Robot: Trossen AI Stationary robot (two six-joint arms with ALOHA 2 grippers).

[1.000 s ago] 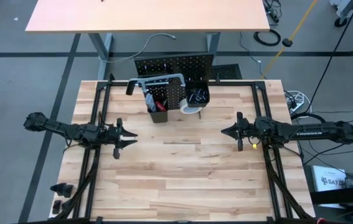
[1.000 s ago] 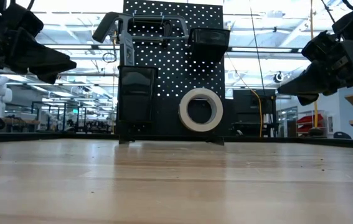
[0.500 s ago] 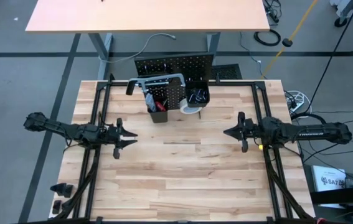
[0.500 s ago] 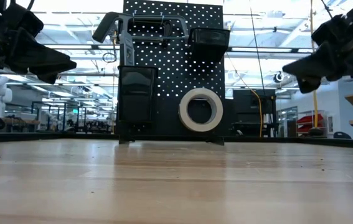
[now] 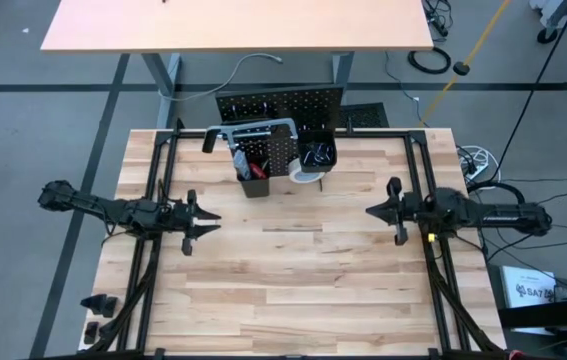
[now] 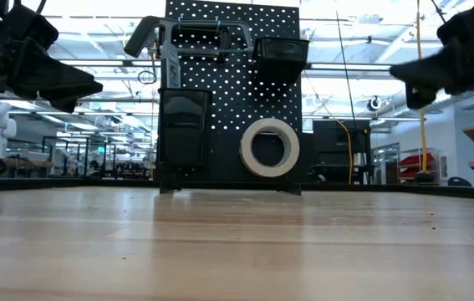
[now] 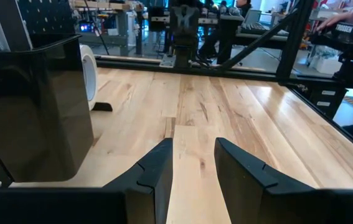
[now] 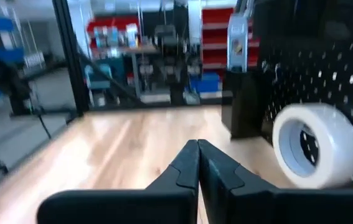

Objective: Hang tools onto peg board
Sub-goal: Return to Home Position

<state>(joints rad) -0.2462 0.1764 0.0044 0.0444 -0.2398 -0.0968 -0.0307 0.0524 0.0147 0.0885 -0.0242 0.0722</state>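
The black peg board (image 6: 232,92) stands upright at the table's far edge and also shows in the high view (image 5: 281,104). A grey hacksaw (image 6: 195,29) hangs across its top. A white tape roll (image 6: 270,147) hangs low on its front. Two black bins are fixed to it: the left one (image 5: 251,170) holds red-handled tools, the right one (image 5: 316,152) holds dark tools. My left gripper (image 5: 215,222) is open and empty over the table's left middle. My right gripper (image 5: 368,212) is shut and empty over the right middle, well above the table (image 6: 395,73).
Bare tan tabletop (image 5: 293,260) lies between the two arms and toward the near edge. Black frame rails (image 5: 158,160) run along the table's sides and far edge. Small black parts (image 5: 98,303) lie at the near left. A second tan table (image 5: 233,25) stands beyond.
My right gripper has risen and drawn back toward the table's right edge, staying shut. My left arm and the tools on the board have kept still.
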